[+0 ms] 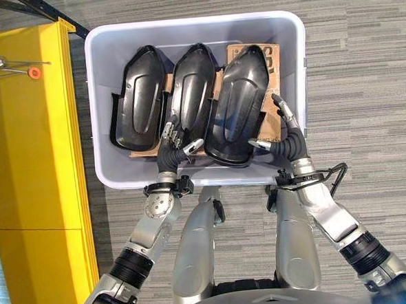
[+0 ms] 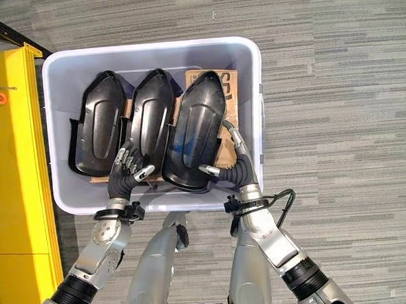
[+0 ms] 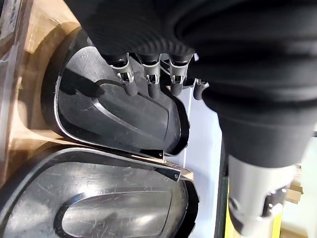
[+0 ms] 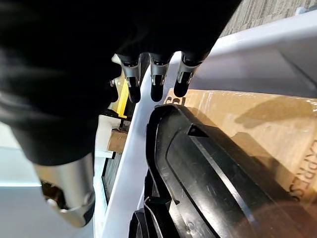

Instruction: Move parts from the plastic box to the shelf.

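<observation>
Three black moulded parts (image 1: 189, 98), elongated shells, side by side, overlapping, on cardboard inside pale grey plastic box (image 1: 106, 41). Yellow shelf (image 1: 29, 135) beside box.

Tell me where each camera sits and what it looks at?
Left eye view: on the head, looking down at the box of black parts; both arms show.
Right eye view: beside it, same scene.
Left wrist view: on the left arm, along the left hand at a part.
Right wrist view: on the right arm, along the right hand at the cardboard.
All share the black parts.
</observation>
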Motion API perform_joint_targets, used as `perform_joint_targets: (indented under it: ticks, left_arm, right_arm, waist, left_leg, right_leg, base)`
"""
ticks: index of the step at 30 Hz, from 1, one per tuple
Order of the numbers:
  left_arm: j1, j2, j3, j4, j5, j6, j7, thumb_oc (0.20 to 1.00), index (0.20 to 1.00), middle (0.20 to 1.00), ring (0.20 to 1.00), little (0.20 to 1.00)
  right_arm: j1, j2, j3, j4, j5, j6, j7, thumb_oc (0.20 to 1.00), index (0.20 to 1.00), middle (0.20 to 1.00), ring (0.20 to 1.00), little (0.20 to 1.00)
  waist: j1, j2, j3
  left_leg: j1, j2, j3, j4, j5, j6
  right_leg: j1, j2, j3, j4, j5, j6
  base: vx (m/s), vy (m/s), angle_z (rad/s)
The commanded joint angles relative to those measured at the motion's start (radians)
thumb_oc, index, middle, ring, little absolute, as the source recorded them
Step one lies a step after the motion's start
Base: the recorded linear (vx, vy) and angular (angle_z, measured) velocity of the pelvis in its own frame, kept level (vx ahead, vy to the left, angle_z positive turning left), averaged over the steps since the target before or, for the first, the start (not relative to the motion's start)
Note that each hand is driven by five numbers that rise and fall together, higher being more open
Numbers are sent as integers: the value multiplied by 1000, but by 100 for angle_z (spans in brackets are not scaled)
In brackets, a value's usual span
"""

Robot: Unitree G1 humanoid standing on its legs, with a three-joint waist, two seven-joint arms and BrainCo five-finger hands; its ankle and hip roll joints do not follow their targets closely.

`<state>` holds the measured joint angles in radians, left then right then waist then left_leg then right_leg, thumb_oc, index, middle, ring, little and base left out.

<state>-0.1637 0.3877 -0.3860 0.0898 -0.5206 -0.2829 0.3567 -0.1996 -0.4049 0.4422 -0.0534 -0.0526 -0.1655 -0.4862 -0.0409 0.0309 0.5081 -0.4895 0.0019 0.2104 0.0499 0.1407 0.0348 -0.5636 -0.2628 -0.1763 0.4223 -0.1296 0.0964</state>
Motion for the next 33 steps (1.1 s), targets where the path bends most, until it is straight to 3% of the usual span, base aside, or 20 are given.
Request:
perform_joint_targets:
  ticks: [1, 9, 10, 11, 12, 15, 19, 20, 21, 23, 30, 32, 33]
  left_arm:
    - [22, 41, 2, -89, 21, -62, 11, 1000, 1000, 1000, 1000, 1000]
    - [19, 44, -10, -86, 24, -55, 32, 1000, 1000, 1000, 1000, 1000]
    - [20, 45, -11, -85, 27, -55, 33, 1000, 1000, 1000, 1000, 1000]
    - [19, 46, -11, -84, 30, -54, 36, 1000, 1000, 1000, 1000, 1000]
    - [20, 46, -12, -84, 30, -54, 36, 1000, 1000, 1000, 1000, 1000]
    - [24, 50, -11, -76, 31, -54, 38, 1000, 1000, 1000, 1000, 1000]
    - [21, 52, -11, -65, 16, -59, 36, 1000, 1000, 1000, 1000, 1000]
    - [17, 53, -9, -66, 15, -60, 36, 1000, 1000, 1000, 1000, 1000]
    - [18, 53, -10, -65, 15, -60, 36, 1000, 1000, 1000, 1000, 1000]
    - [14, 52, -11, -63, 10, -60, 35, 1000, 1000, 1000, 1000, 1000]
    - [15, 49, -13, -63, 14, -55, 38, 1000, 1000, 1000, 1000, 1000]
    - [15, 48, -10, -62, 17, -54, 40, 1000, 1000, 1000, 1000, 1000]
    - [16, 48, -10, -61, 17, -54, 40, 1000, 1000, 1000, 1000, 1000]
  right_arm:
    - [-25, -2, -9, -65, 27, -58, -12, 1000, 1000, 1000, 1000, 1000]
    - [-11, 17, -22, -37, 49, -50, -59, 1000, 1000, 1000, 1000, 1000]
    - [-8, 17, -26, -40, 43, -49, -65, 1000, 1000, 1000, 1000, 1000]
    - [-5, 15, -33, -43, 39, -50, -74, 1000, 1000, 1000, 1000, 1000]
    - [-4, 16, -32, -42, 39, -50, -74, 1000, 1000, 1000, 1000, 1000]
    - [3, 15, -39, -50, 36, -52, -84, 1000, 1000, 1000, 1000, 1000]
    - [-3, 17, -30, -52, 35, -61, -83, 1000, 1000, 1000, 1000, 1000]
    - [-8, 16, -29, -52, 35, -65, -85, 1000, 1000, 1000, 1000, 1000]
    - [-7, 16, -29, -51, 35, -65, -85, 1000, 1000, 1000, 1000, 1000]
    - [-10, 17, -27, -51, 33, -64, -86, 1000, 1000, 1000, 1000, 1000]
    - [2, 18, -32, -52, 33, -58, -89, 1000, 1000, 1000, 1000, 1000]
    - [5, 19, -31, -46, 39, -57, -86, 1000, 1000, 1000, 1000, 1000]
    - [9, 20, -31, -44, 42, -57, -85, 1000, 1000, 1000, 1000, 1000]
  waist:
    - [5, -31, -1]
    - [5, -33, 0]
    - [7, -29, -2]
    - [3, -32, 3]
    - [6, -29, -2]
    - [2, -34, -1]
    - [3, -41, -13]
    - [0, -44, -10]
    - [3, -41, -15]
    - [-1, -45, -15]
    - [1, -41, -21]
    - [-2, -45, -16]
    - [1, -42, -21]
  left_leg:
    - [20, 88, 21, 166, -158, -96]
    - [16, 87, 21, 168, -156, -96]
    - [26, 91, 14, 171, -181, -105]
    - [15, 89, 22, 170, -157, -96]
    - [26, 92, 14, 170, -181, -105]
    - [19, 87, 26, 168, -158, -96]
    - [29, 92, 25, 171, -187, -105]
    - [17, 90, 32, 171, -164, -97]
    - [28, 93, 24, 171, -187, -106]
    - [18, 90, 34, 168, -163, -97]
    - [36, 91, 29, 163, -184, -106]
    - [27, 87, 38, 160, -160, -97]
    - [37, 89, 29, 160, -183, -105]
  right_leg:
    - [136, -104, 32, -309, 288, 86]
    - [134, -103, 31, -310, 289, 85]
    - [145, -100, 33, -306, 269, 93]
    - [134, -104, 31, -308, 289, 85]
    - [144, -100, 34, -306, 269, 93]
    - [133, -102, 36, -308, 288, 85]
    - [137, -96, 49, -306, 271, 95]
    - [125, -101, 46, -308, 290, 87]
    - [134, -96, 49, -305, 271, 95]
    - [127, -101, 49, -312, 292, 87]
    - [146, -99, 47, -317, 276, 98]
    - [137, -104, 45, -321, 296, 90]
    - [147, -100, 48, -319, 276, 98]
  base:
    - [0, 0, 0]
    - [10, 1, 0]
    - [0, 0, 0]
    - [76, 1, 0]
    - [0, 0, 0]
    - [-45, 10, 0]
    - [41, -6, -2]
    - [0, 0, 0]
    - [0, 0, 0]
    - [-34, -12, -3]
    - [19, -2, 0]
    - [-32, 3, 0]
    - [0, 0, 0]
